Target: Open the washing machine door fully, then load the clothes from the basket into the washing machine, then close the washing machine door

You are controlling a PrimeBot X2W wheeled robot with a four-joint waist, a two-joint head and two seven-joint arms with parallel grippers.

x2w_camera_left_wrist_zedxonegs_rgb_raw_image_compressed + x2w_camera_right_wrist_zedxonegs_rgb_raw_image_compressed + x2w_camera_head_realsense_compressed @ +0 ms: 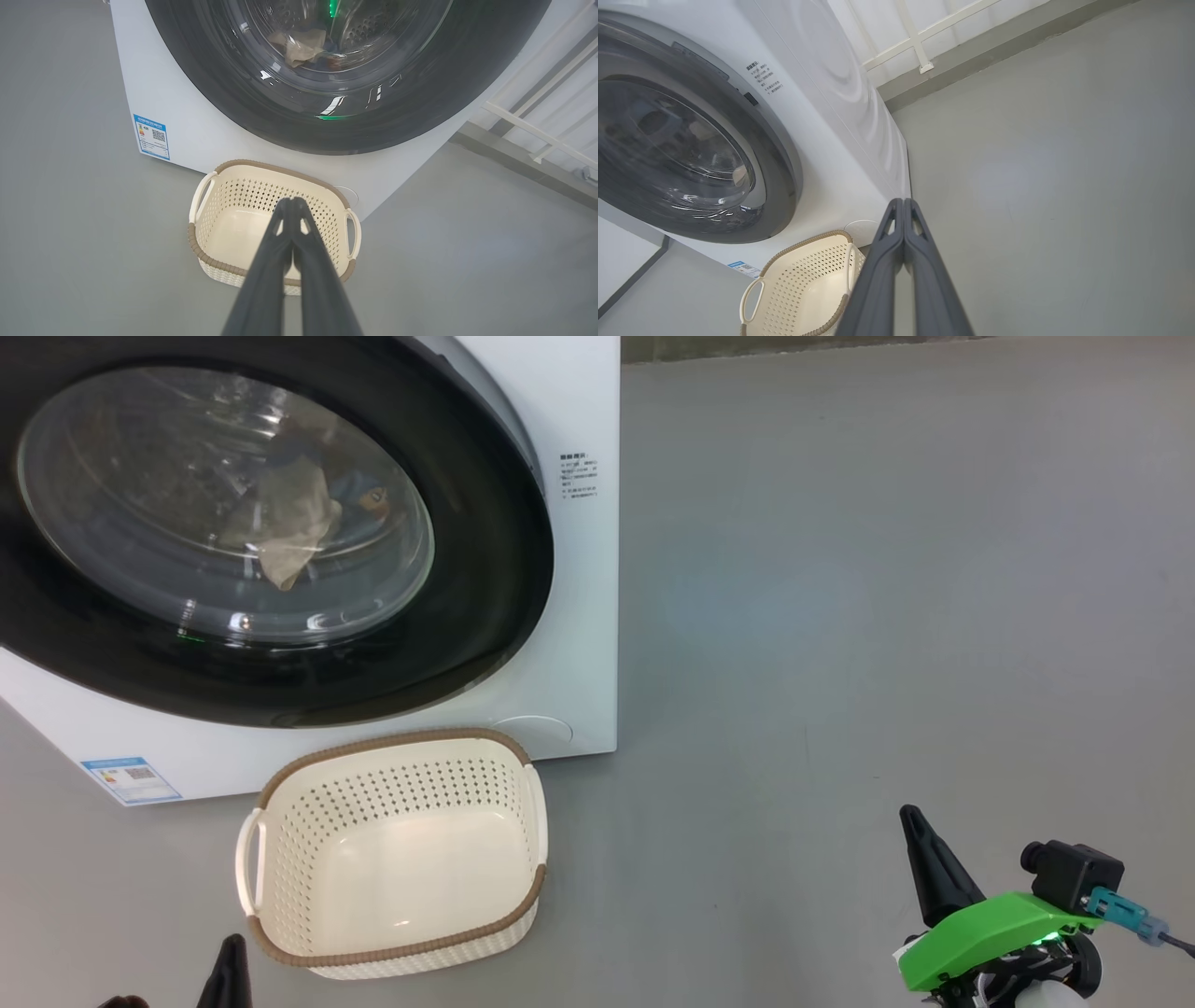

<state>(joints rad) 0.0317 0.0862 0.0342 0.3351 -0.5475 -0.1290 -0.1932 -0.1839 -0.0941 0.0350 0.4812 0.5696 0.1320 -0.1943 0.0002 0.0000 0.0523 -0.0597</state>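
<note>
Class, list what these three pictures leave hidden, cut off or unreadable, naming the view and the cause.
1. Head view: washing machine door, top and left rim cut by frame edges.
2. Head view: clothes, prints blurred by glass reflections.
3. Left wrist view: blue label, text too small.
4. Head view: left hand, mostly cut by the bottom edge.

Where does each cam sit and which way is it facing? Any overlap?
Head view: on the head, facing forward and down at the washing machine, door and empty basket; left gripper tip lower left, right gripper lower right.
Left wrist view: on that wrist, along its shut fingers, at the basket and lower door.
Right wrist view: on that wrist, along its shut fingers, at the machine's right front corner and floor.
Shared: all three catch basket and door.
</note>
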